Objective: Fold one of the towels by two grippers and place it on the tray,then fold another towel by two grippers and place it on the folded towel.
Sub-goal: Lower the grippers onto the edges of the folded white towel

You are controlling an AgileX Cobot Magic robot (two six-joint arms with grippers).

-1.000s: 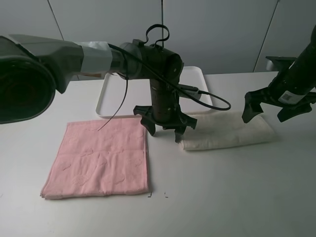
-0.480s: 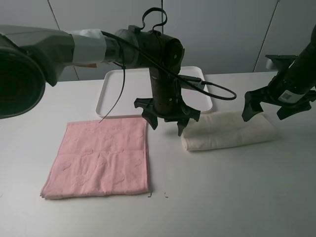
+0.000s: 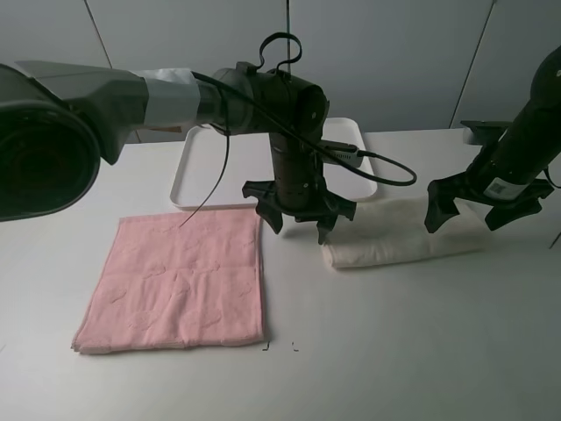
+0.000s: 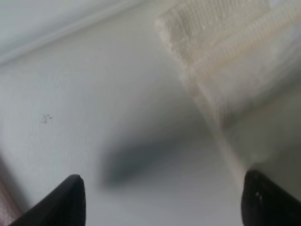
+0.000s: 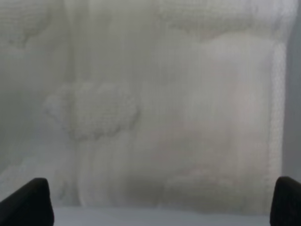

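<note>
White table (image 3: 394,351) | cream towel (image 3: 403,241) folded but off the tray (image 3: 188,171) | pink towel (image 3: 175,281) flat, unfolded | my left gripper (image 3: 298,228) and right gripper (image 3: 465,219) hang open at cream towel's ends

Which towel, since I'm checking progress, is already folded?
The cream towel, a narrow folded strip; the pink towel lies spread flat as a square.
</note>
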